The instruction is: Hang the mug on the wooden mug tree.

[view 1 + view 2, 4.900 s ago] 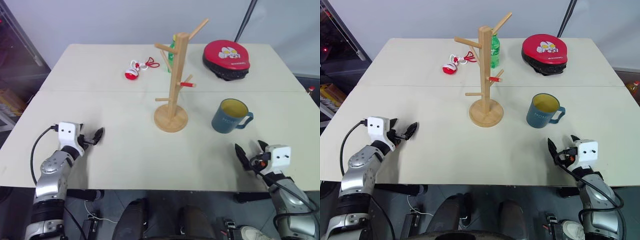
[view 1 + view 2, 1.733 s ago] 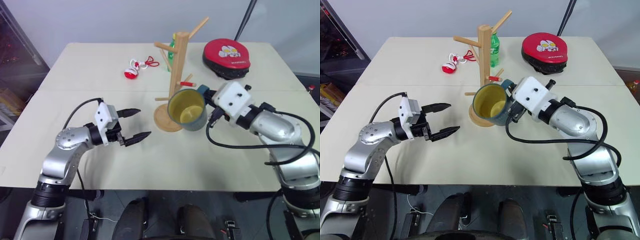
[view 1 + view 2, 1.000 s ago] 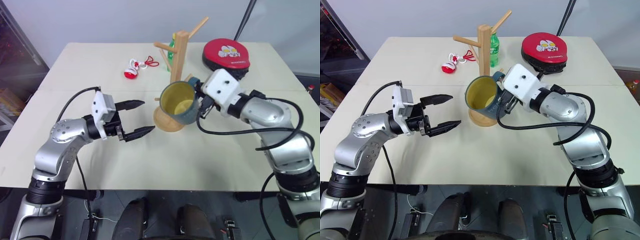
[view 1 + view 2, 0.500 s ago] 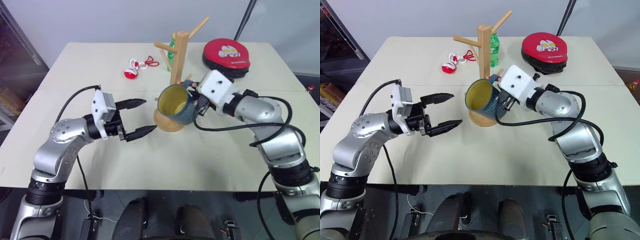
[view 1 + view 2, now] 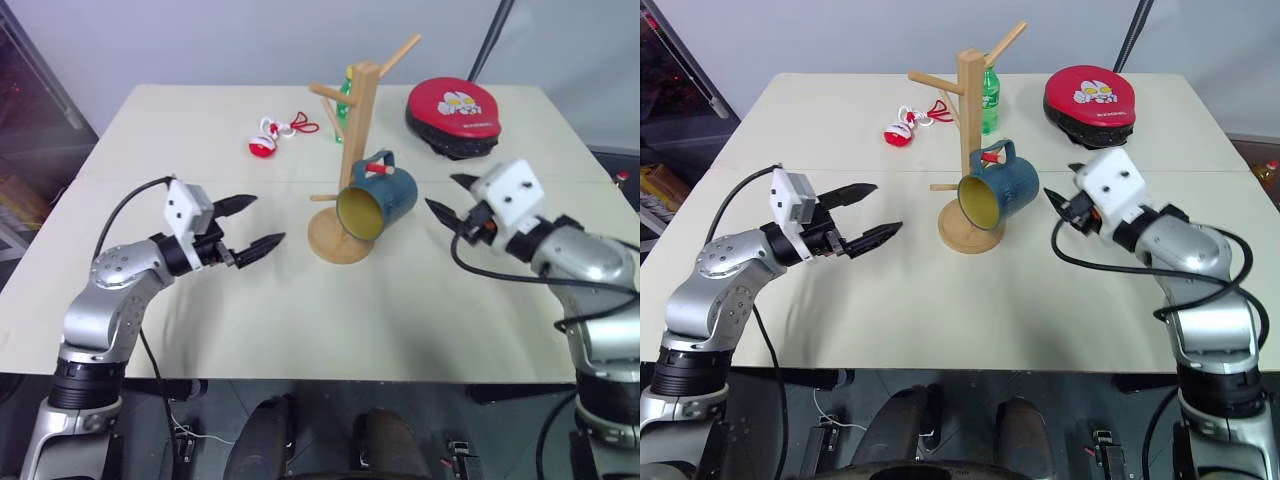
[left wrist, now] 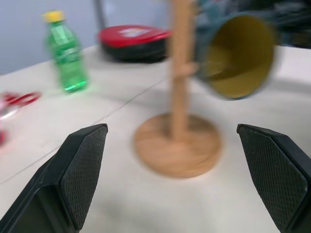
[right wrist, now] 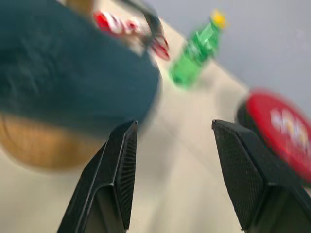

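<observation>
On the wooden mug tree [image 5: 352, 170], the mug [image 5: 378, 198] is hanging by its handle from the red-tipped peg. Both the right gripper [image 5: 447, 197] and left gripper [image 5: 250, 224] are standing open, empty; withdraw sideways, avoiding the swinging mug.

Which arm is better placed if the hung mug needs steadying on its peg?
Right, probably. The right gripper is open, empty and level with the mug, which hangs by its handle on the wooden mug tree. The left gripper is open too, but the post stands between it and the mug.

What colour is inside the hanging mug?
Yellow inside the dark teal-blue ceramic mug, best in the left eye view.
</observation>
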Controlling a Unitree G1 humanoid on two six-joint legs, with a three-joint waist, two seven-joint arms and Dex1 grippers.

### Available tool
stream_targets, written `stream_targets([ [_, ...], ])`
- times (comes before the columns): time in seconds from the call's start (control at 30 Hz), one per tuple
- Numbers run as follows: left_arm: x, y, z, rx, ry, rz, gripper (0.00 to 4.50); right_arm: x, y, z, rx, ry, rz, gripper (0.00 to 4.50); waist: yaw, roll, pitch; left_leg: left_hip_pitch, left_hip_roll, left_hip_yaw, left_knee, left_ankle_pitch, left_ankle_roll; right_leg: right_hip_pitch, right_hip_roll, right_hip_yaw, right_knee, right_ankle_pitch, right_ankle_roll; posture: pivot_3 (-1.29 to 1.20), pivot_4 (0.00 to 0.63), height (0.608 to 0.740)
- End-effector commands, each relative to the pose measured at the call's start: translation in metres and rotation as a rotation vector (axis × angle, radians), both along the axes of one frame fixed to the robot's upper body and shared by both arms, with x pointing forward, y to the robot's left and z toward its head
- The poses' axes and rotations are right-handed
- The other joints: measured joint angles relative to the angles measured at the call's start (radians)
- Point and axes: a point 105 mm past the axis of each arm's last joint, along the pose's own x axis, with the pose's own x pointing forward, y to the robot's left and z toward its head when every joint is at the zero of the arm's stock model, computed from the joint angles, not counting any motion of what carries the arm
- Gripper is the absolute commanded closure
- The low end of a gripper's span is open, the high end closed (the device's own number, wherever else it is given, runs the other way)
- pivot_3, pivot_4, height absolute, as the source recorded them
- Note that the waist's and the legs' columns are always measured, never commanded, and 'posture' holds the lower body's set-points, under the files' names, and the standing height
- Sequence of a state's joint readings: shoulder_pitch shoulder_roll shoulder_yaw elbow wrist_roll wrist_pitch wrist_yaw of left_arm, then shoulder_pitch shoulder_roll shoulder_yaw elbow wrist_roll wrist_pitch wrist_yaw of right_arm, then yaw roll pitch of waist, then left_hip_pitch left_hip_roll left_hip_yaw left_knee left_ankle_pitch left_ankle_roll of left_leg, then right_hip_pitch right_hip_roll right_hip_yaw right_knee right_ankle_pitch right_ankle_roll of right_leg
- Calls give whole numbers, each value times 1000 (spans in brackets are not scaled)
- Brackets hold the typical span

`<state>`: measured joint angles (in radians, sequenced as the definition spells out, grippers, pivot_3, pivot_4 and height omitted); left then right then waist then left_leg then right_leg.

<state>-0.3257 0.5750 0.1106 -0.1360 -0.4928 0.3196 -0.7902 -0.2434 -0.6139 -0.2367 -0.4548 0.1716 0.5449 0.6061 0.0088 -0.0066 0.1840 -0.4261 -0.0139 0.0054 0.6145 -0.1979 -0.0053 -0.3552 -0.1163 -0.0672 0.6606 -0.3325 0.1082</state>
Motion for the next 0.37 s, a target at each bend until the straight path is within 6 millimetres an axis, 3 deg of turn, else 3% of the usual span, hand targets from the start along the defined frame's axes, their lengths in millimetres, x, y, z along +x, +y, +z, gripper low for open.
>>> stream_targets([
  [0.03,11,32,-17,-21,3,188,0,-4,-23,-15,172,-36,-82,1999,-1,0,0,1,0,0,0,0,0,0,0,0,0,0,0,0,150,740],
  [0.2,16,64,-55,-23,54,405,0,-3,-31,-49,310,-22,-133,1999,-2,0,0,0,0,2,0,0,0,-1,0,1,2,0,0,0,150,740],
  [0.37,10,77,-67,-35,78,478,0,0,-30,-64,341,-5,-131,1999,1,0,0,0,0,2,1,0,0,-2,0,1,2,0,0,0,150,740],
])
